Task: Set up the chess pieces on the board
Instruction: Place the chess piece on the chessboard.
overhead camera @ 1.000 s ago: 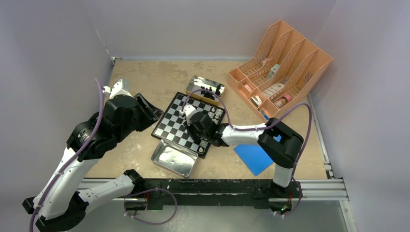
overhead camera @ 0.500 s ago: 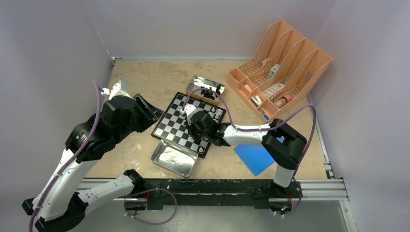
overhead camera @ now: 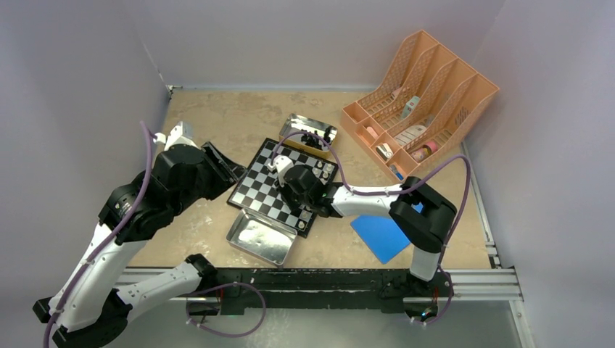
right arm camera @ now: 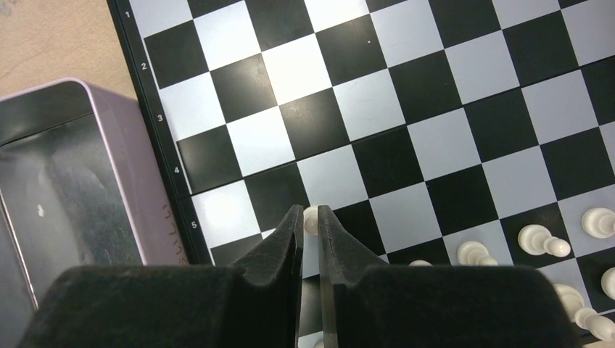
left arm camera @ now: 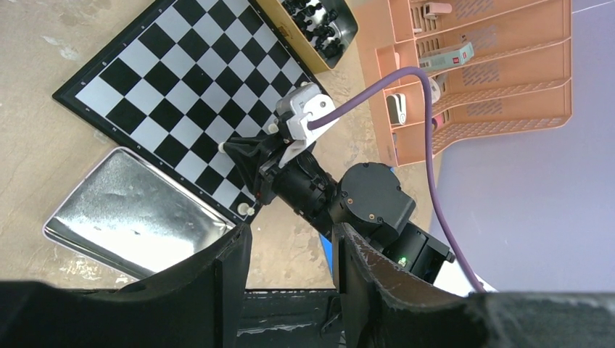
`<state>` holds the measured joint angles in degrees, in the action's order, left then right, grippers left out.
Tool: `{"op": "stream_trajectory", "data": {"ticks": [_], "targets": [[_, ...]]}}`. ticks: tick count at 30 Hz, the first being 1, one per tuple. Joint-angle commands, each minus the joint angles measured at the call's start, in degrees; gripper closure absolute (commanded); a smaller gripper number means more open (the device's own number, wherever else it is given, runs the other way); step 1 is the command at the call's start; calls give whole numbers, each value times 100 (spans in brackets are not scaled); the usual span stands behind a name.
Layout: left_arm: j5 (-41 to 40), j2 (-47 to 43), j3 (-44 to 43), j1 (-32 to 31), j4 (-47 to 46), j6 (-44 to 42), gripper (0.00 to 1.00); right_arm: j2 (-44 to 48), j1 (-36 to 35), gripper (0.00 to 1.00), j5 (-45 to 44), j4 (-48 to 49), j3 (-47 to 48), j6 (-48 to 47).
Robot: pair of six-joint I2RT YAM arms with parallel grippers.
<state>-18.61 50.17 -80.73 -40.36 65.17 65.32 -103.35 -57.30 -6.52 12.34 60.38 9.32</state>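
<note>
The board [overhead camera: 270, 190] lies mid-table, its black and white squares mostly bare [right arm camera: 406, 87]. Several cream-white chess pieces [right arm camera: 540, 239] stand along its near right edge. My right gripper [right arm camera: 310, 212] hangs low over that edge, fingers almost together, pinching a small white piece [right arm camera: 310, 220] at their tips. In the top view its wrist [overhead camera: 296, 190] covers the near part of the board. Black chess pieces [left arm camera: 315, 18] lie in a tin [overhead camera: 310, 135] behind the board. My left gripper [left arm camera: 290, 235] hovers left of the board, open and empty.
An empty shiny tin [overhead camera: 259, 238] lies against the board's near-left side, its rim [right arm camera: 149, 181] close to my right fingers. A blue flat square [overhead camera: 381, 235] lies at the near right. An orange file organizer [overhead camera: 417, 101] stands at the back right.
My right gripper's fingers have drawn closer together around the white piece and its wrist has barely shifted. The left arm has barely moved.
</note>
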Motion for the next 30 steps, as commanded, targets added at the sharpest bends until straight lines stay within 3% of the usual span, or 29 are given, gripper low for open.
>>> {"op": "stream_trajectory", "data": {"ticks": [1, 7, 11, 16, 21, 25, 30], "targets": [[-62, -64, 40, 10, -228, -177, 55, -118, 8, 86, -100, 29, 273, -37], [-64, -95, 64, 6, -218, -328, 55, -197, 10, 85, -160, -38, 333, -25], [-55, -128, 123, 9, -195, -375, 55, -200, -1, 91, -144, -83, 373, -23], [-73, -131, 128, 8, -234, -476, 55, -192, 4, 81, -149, -226, 416, -82], [-20, -104, 110, 10, -273, -483, 55, -188, -9, 81, -165, -289, 424, -108], [-2, -121, 146, 9, -268, -451, 55, -196, -16, 94, -165, -308, 464, -115], [52, -148, 286, 8, -306, -406, 55, -36, -22, 99, -131, -364, 428, -76]]}}
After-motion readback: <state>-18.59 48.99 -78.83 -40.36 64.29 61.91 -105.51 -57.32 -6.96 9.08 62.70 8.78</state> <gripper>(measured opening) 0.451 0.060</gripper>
